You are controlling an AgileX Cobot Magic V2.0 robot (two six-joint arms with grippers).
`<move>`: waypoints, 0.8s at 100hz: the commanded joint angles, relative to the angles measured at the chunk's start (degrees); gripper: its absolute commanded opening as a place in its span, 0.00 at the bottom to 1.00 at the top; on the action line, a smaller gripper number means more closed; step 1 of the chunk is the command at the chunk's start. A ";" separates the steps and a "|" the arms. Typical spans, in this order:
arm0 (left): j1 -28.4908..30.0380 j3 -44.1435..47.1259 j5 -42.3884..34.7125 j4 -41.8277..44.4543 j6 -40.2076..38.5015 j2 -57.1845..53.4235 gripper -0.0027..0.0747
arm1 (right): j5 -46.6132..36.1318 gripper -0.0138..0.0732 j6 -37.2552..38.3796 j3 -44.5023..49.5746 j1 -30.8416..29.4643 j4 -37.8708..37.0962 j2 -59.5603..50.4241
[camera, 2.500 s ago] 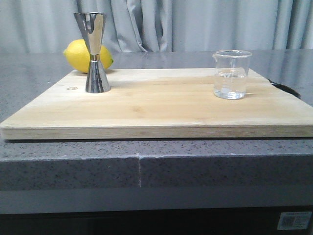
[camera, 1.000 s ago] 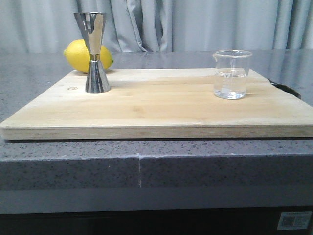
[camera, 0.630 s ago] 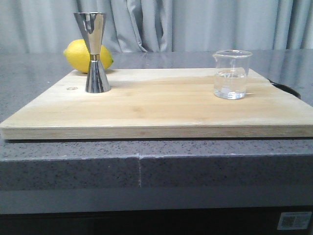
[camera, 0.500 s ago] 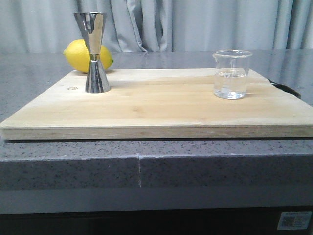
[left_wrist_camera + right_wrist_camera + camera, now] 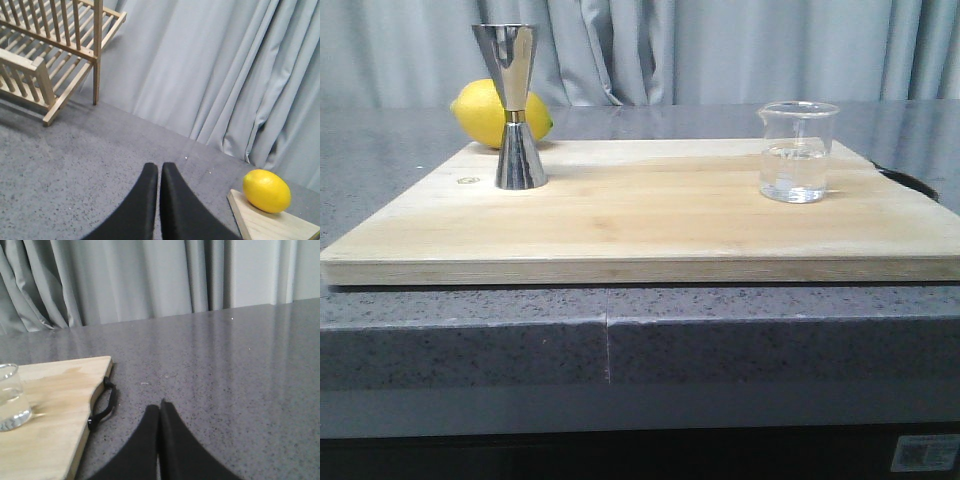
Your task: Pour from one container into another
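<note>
Pouring not yet begun: both vessels stand untouched on the pale wooden cutting board (image 5: 640, 215).

Front view: the small clear glass beaker (image 5: 796, 152), part-filled, is seen right of centre, white markings unreadable; the tall polished steel hourglass jigger (image 5: 513, 106) upper left, before a yellow lemon (image 5: 480, 113).
Left wrist view: the left gripper (image 5: 159, 175) is closed on nothing (lemon lower right).
Right wrist view: the right gripper (image 5: 159, 412) is likewise closed and empty, the beaker at far left.

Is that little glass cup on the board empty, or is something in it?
Partly filled. The glass beaker stands upright on the wooden board, and a clear liquid line shows about halfway up its wall.
</note>
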 commanded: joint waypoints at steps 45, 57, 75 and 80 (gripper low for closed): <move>-0.42 -30.80 23.18 -0.62 2.17 18.24 0.01 | 8.31 0.08 -0.17 -26.12 -0.28 -0.88 22.34; -0.42 -39.36 28.15 -2.13 11.95 27.58 0.01 | 9.75 0.08 -0.42 -31.88 -0.28 -1.80 29.67; -0.42 -47.49 29.08 -12.01 28.82 38.59 0.01 | 12.71 0.08 -0.83 -39.28 -0.28 -1.93 39.90; -0.42 -48.79 28.70 -15.47 31.83 41.23 0.01 | 11.84 0.08 -0.83 -40.41 -0.28 -2.14 42.23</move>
